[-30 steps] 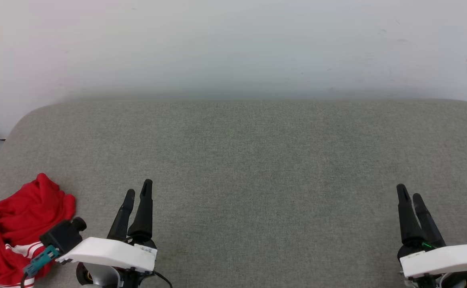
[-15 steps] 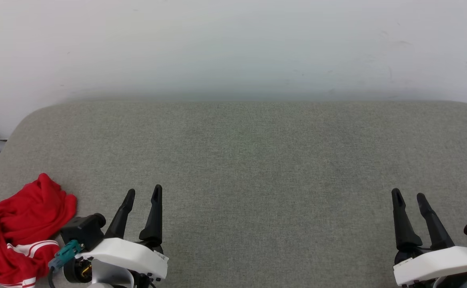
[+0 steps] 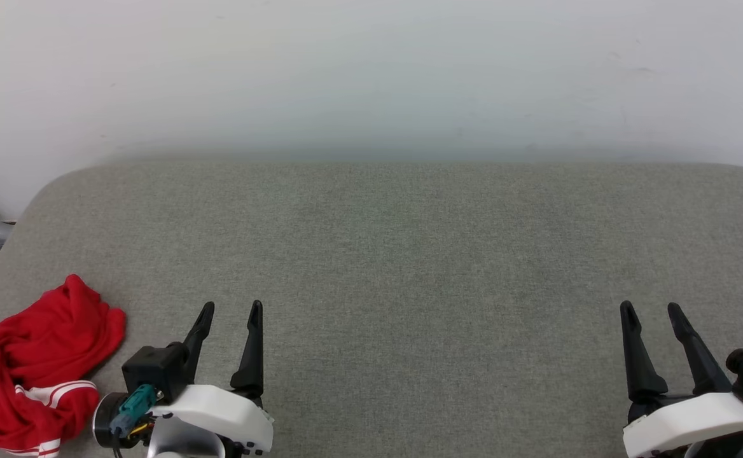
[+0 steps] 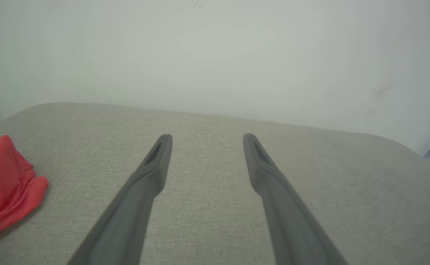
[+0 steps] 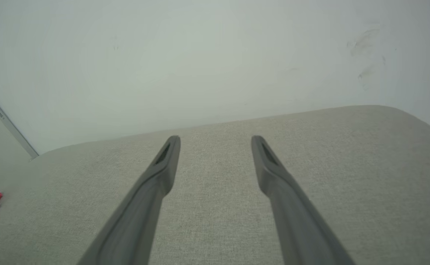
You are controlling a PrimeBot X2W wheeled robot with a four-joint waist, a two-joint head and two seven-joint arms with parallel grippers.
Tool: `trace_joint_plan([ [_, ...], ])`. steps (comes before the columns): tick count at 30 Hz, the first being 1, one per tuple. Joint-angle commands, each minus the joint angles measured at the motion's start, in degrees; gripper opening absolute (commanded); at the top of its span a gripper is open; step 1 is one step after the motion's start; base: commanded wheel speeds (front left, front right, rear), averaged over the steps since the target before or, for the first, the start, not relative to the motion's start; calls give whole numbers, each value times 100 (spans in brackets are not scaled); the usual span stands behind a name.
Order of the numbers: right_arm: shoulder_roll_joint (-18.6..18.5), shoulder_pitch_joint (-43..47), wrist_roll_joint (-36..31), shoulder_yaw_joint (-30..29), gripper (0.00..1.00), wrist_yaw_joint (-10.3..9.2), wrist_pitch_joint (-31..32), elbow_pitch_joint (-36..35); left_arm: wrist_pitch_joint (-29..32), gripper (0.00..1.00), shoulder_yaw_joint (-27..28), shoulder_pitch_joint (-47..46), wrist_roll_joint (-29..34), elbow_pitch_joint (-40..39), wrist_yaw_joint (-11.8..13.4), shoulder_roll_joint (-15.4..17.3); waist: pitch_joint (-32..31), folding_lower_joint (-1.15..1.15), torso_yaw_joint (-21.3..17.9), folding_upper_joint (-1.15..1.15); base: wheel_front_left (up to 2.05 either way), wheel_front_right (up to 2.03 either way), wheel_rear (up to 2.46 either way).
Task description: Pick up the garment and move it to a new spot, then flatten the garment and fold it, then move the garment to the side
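- Our red jersey lies crumpled at the near-left corner of the grey fabric-covered table. Its striped white band is perhaps sleeve trim, though the bunching hides which.
- Our left gripper hovers just right of it, apart, fingers spread and empty. We judge it not yet placed for the pick-up.
- Our right gripper sits well apart at the near right, fingers likewise spread and holding nothing.
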Motion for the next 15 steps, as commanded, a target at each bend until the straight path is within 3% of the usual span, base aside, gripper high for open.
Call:
trace_joint_plan([
  [1,2,57,-202,-10,100,10,-11,-113,-58,100,-70,-101,170,-32,78,61,-6,0,8,0,0,0,0],
  [15,11,148,-781,-60,100,11,-20,-195,-239,100,-293,-116,617,169,201,144,-30,0,54,0,0,0,0],
])
